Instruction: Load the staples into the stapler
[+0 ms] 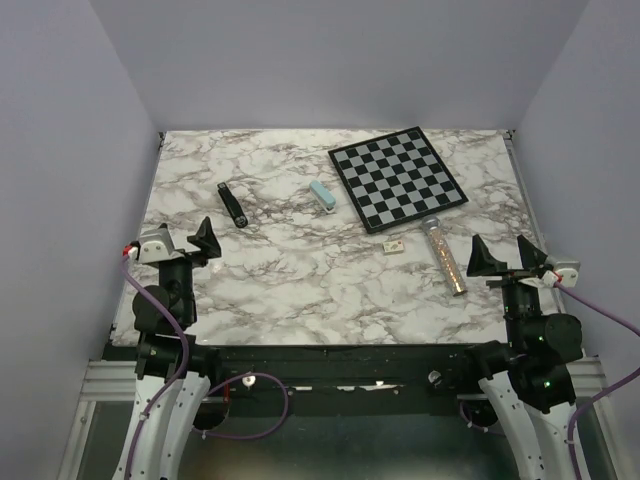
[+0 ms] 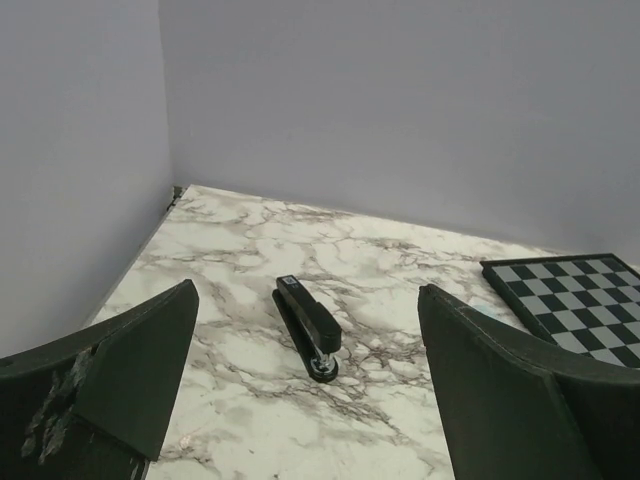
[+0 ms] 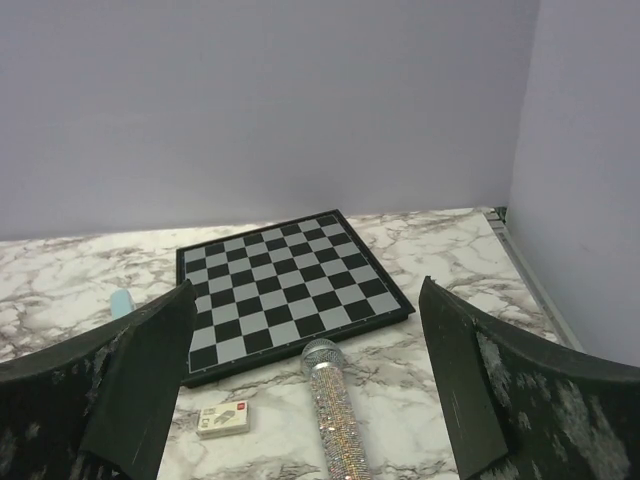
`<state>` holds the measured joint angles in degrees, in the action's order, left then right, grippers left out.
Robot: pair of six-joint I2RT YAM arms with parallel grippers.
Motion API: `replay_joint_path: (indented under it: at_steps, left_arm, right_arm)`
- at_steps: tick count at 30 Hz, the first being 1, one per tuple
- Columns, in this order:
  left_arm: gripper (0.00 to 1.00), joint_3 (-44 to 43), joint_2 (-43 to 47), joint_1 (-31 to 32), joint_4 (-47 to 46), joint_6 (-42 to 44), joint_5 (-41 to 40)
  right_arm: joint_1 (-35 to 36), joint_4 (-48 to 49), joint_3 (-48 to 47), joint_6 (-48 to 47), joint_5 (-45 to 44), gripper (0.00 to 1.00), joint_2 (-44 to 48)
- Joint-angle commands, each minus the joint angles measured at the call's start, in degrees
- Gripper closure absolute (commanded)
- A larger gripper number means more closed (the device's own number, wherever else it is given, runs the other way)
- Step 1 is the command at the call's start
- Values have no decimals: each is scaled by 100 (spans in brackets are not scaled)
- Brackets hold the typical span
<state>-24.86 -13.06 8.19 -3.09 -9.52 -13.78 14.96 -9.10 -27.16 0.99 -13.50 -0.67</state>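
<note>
The black stapler [image 1: 232,206] lies shut on the marble table [image 1: 300,275], at the back left and angled toward the left arm. In the left wrist view the stapler [image 2: 308,328] rests well ahead of the fingers, with its metal front end nearest. My left gripper [image 1: 180,240] [image 2: 307,288] hangs open and empty above the table's left edge. Over the right edge my right gripper [image 1: 507,258] [image 3: 305,283] is open and empty too. The staples are out of view only in the left wrist view.
A chessboard [image 1: 397,178] [image 3: 285,290] lies at the back right. In front of it sit a small cream box [image 1: 393,243] [image 3: 222,418] and a glittery microphone [image 1: 444,255] [image 3: 335,410]. A pale blue block [image 1: 322,197] lies mid-table. Grey walls enclose three sides.
</note>
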Motion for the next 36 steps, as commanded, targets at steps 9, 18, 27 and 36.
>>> replay_joint_path:
  at_steps: [9, 18, 27, 36]
  left_arm:
    - [1, -545, -996, -89, 448, -541, -98]
    - [1, -1800, -3043, -80, 1758, -1464, -450]
    - [1, -3523, -5530, -80, 3306, -2343, -775]
    - [1, -4684, -7464, -80, 3262, -2581, -793]
  right_arm:
    - [95, -30, 26, -20, -22, 0, 1394]
    - [253, -48, 44, -20, -118, 0, 1455]
    - [305, -65, 61, -20, -65, 0, 1490]
    - [341, -91, 61, -38, -21, 0, 1526]
